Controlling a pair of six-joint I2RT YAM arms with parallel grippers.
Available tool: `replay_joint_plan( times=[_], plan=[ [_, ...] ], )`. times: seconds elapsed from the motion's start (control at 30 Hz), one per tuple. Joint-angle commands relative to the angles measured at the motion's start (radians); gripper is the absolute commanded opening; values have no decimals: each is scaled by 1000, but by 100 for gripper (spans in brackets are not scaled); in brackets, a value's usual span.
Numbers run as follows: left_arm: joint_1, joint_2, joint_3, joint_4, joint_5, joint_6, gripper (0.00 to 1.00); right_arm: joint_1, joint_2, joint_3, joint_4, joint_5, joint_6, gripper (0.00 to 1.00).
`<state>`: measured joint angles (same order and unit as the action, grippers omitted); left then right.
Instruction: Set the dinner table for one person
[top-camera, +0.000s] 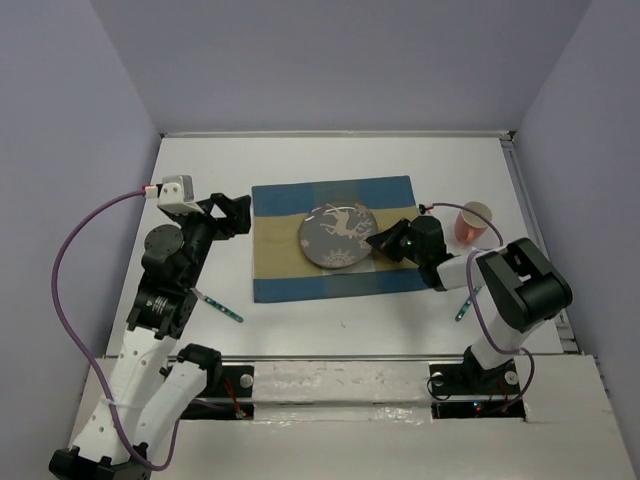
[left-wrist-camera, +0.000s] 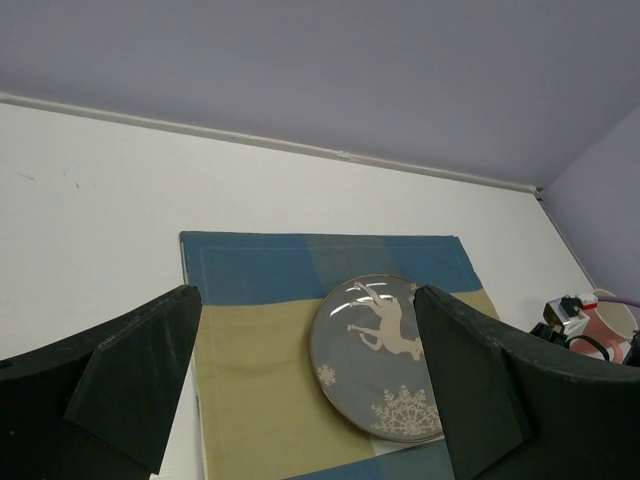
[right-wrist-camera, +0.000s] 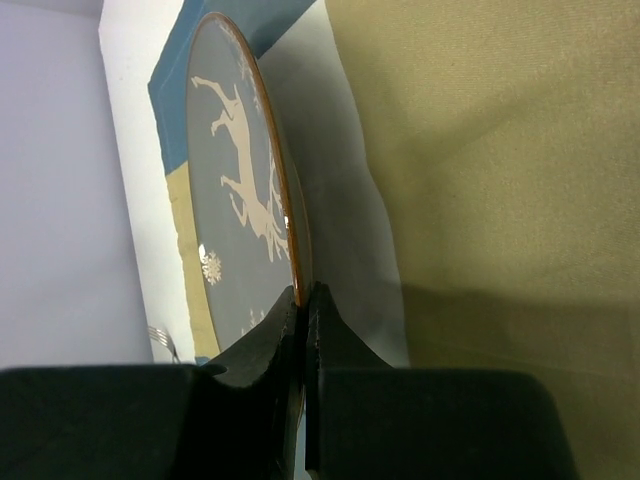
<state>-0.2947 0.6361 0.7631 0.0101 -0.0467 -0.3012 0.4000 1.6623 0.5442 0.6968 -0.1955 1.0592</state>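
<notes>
White table (top-camera: 300, 160) (pink cup (top-camera: 476, 222) beside placemat (top-camera: 280, 255)).

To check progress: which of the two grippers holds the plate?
The right gripper, shut on the rim of the plate; the left gripper is open and empty.

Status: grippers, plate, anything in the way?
Right gripper shut on plate rim, plate at placemat centre. Left gripper open, empty. Cup off right, nothing blocking.
</notes>
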Motion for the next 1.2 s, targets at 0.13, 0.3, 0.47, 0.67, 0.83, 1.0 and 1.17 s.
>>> replay_joint_plan(
  times=[0.13,0.3,0.47,0.67,0.83,1.0,1.17],
  plan=[
    [3,8,-2,44,31,7,99,2,82,60,297,-74,125,0],
    [3,4,-4,45,31,5,99,2,108,36,299,-59,127,9],
    [2,-6,-4,45,31,5,99,2,30,75,81,-44,4,57],
    [5,-21,-1,45,27,13,99,2,-117,96,-233,50,-165,78],
    [9,-50,4,44,19,20,99,2,-244,36,-399,122,-254,80],
    [9,-72,7,44,27,22,99,2,-358,63,-575,171,-341,80],
    [9,-88,7,45,36,22,99,-7,-484,189,-792,400,-486,70]
  ],
)
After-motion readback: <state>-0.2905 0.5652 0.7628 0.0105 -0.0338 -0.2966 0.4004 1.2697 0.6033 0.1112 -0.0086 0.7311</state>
